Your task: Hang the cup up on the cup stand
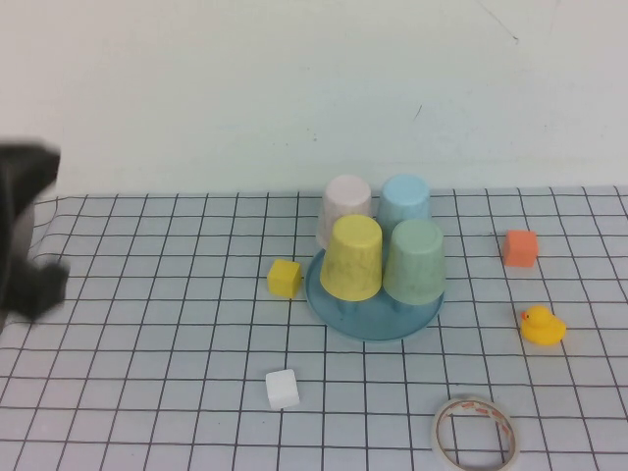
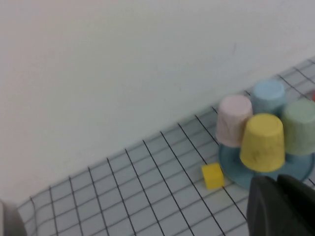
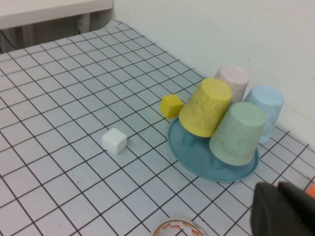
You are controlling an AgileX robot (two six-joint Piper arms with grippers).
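- High view: the cup (image 1: 414,259) sits inverted on the cup stand (image 1: 375,320), beside the yellow cup (image 1: 352,257).
- Judged light, stiff, slippery; take hold across its tapered wall.
- Left gripper (image 1: 27,231) at the counter's (image 1: 147,392) left edge; jaws: shut, empty.
- Right gripper (image 3: 288,211) appears only in its wrist view; jaws: shut, empty.
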